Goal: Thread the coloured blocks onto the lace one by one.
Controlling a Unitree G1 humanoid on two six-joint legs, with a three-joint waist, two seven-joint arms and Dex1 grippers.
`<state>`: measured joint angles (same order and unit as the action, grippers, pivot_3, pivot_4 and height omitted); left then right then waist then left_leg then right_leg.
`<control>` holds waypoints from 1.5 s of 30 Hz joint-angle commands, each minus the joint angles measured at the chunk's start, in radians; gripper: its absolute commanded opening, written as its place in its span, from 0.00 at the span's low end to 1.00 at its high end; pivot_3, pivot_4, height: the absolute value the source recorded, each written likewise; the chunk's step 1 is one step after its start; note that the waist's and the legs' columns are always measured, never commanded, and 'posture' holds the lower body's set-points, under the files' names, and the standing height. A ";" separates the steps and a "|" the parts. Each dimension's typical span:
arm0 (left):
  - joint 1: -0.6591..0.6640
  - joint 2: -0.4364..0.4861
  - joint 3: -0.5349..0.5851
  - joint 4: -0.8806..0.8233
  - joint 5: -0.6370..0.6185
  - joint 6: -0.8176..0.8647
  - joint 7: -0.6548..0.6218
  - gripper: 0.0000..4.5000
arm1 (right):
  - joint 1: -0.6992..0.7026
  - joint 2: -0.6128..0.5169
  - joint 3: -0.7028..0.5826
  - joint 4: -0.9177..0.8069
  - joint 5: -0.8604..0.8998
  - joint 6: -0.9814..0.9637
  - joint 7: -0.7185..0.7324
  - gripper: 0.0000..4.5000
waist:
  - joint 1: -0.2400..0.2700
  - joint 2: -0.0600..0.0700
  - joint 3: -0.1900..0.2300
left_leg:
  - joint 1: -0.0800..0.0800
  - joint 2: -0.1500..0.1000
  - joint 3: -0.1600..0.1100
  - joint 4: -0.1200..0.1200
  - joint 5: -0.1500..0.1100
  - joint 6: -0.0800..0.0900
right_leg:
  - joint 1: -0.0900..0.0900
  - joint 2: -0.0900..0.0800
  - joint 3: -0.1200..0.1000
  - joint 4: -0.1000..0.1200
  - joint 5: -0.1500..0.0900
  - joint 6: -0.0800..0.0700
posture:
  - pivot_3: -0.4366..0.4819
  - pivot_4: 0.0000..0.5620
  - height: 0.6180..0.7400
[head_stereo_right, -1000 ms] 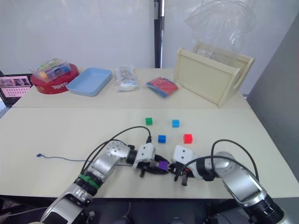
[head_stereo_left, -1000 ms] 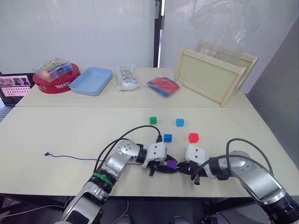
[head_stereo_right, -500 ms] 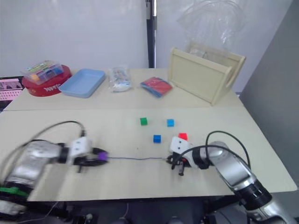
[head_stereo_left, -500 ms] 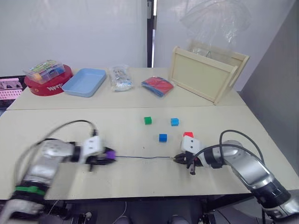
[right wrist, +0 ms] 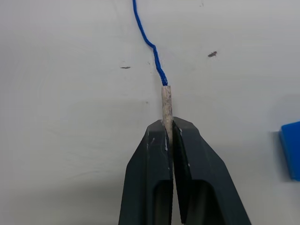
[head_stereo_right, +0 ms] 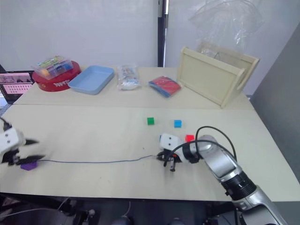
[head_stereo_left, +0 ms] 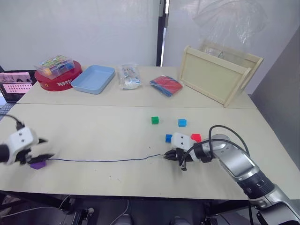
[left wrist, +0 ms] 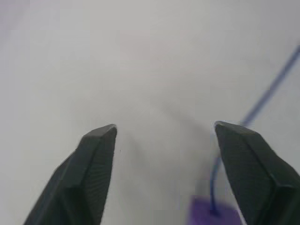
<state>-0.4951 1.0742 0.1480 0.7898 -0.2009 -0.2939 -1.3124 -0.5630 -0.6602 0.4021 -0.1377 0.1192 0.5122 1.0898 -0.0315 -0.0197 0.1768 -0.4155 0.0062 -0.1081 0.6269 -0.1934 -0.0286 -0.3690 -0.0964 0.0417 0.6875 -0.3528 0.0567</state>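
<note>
The lace lies stretched across the front of the table. My right gripper is shut on its pale stiff tip. At the lace's far left end the purple block sits threaded on it and rests on the table. My left gripper stands open just over that block, its fingers wide apart and holding nothing. The green block, light blue block, darker blue block and red block lie loose behind my right gripper.
Along the back stand a red round tin with a clear box of pieces on it, a blue tray, a clear bag, a red and blue packet and a wooden crate. A screen sits at the far left.
My left gripper slid the purple block leftwards along the lace to its far end, then opened and let it go. The right gripper kept hold of the tip.
</note>
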 commanded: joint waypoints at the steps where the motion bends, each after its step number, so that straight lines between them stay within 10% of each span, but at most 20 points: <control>1: -0.088 -0.098 -0.021 -0.278 -0.146 0.211 -0.039 0.99 | -0.003 -0.015 -0.020 -0.047 -0.001 0.014 0.004 0.00 | 0.000 -0.001 0.000 | 0.000 0.000 0.000 0.000 0.000 0.000 | 0.000 0.000 0.000 0.001 0.000 0.000 | 0.48 0.27 1.00; 7: -0.140 -0.244 -0.103 -0.545 -0.226 0.450 -0.036 0.99 | 0.005 -0.018 -0.031 -0.099 0.010 0.063 -0.014 0.00 | -0.044 -0.003 0.000 | 0.000 0.001 0.000 0.000 0.000 0.000 | -0.001 0.001 0.000 0.007 0.000 0.000 | 0.48 0.27 1.00; 19: -0.020 -0.608 -0.392 -0.555 -0.091 0.284 -0.043 0.99 | 0.034 -0.027 0.006 -0.214 0.035 0.227 -0.025 0.00 | -0.037 -0.003 0.000 | -0.001 0.001 0.000 0.004 0.000 0.000 | -0.001 0.002 0.001 0.005 0.000 0.000 | 0.48 0.27 1.00; 28: -0.005 -0.640 -0.438 -0.497 -0.029 0.237 -0.057 0.99 | 0.020 -0.057 0.055 -0.220 0.008 0.232 -0.021 0.00 | -0.033 -0.003 0.000 | 0.000 0.001 0.000 0.005 0.000 0.001 | -0.001 0.002 0.002 0.005 0.000 0.000 | 0.48 0.27 1.00; 33: 0.013 -0.645 -0.458 -0.450 0.007 0.212 -0.054 0.66 | 0.013 -0.050 0.064 -0.237 0.014 0.254 -0.022 0.00 | -0.032 -0.003 0.000 | 0.000 0.001 0.000 0.005 0.000 0.001 | 0.000 0.002 0.001 0.005 0.000 0.000 | 0.48 0.27 1.00; 45: 0.011 -0.689 -0.451 -0.458 -0.009 0.234 -0.049 0.66 | 0.018 -0.040 0.065 -0.246 0.017 0.267 -0.031 0.00 | -0.024 -0.003 0.000 | 0.000 0.000 0.000 0.005 0.000 0.001 | 0.000 0.002 0.001 0.004 0.000 0.000 | 0.48 0.27 1.00</control>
<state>-0.4912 0.3881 -0.2974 0.3308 -0.2023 -0.0724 -1.3583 -0.5369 -0.6994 0.4707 -0.3465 0.1311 0.7745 1.0611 -0.0559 -0.0226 0.1764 -0.4157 0.0067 -0.1084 0.6323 -0.1936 -0.0281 -0.3686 -0.0948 0.0432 0.6919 -0.3527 0.0564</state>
